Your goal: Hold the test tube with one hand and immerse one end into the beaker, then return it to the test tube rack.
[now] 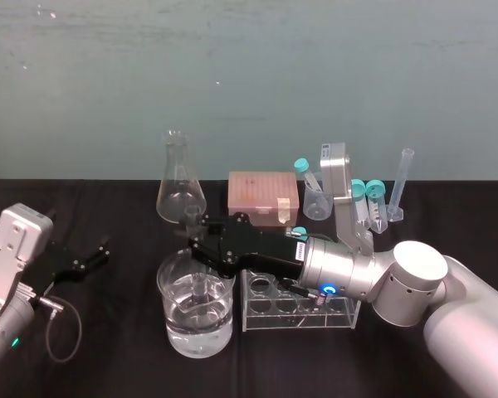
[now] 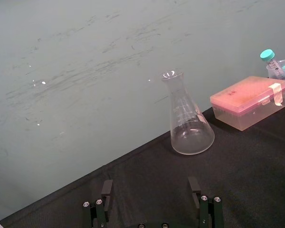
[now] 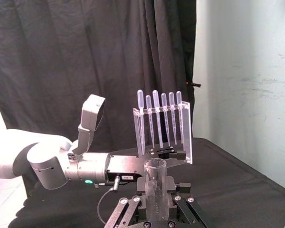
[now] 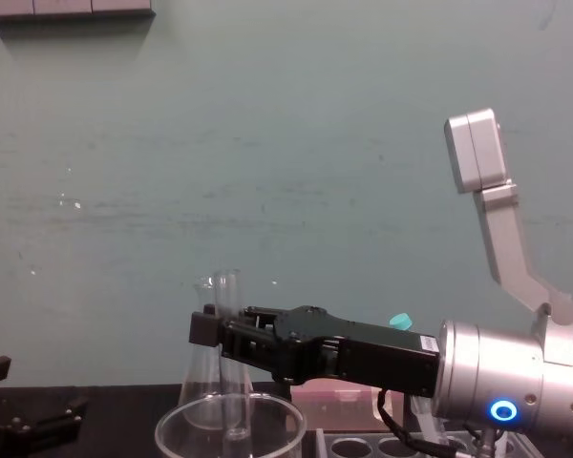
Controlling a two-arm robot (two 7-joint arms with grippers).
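The beaker (image 1: 196, 332) stands below our right hand (image 1: 197, 242), which clamps the test tube (image 4: 229, 301), end seemingly dipped; the test tube rack (image 1: 342, 319) return remains. Left hand (image 1: 83, 259) idles wide.

Smooth, glossy clear glass: test tube (image 1: 192, 222), flask (image 2: 187, 123). The beaker (image 1: 168, 319) is thicker clear glass with bright highlights on its wall. The test tube rack (image 1: 299, 322) is pale translucent plastic, smooth. The right gripper (image 1: 196, 245) has a matt black casing, plastic by the look. Its forearm joint (image 1: 349, 269) is satin silver metal. The counter (image 1: 108, 348) is covered in matt black cloth.
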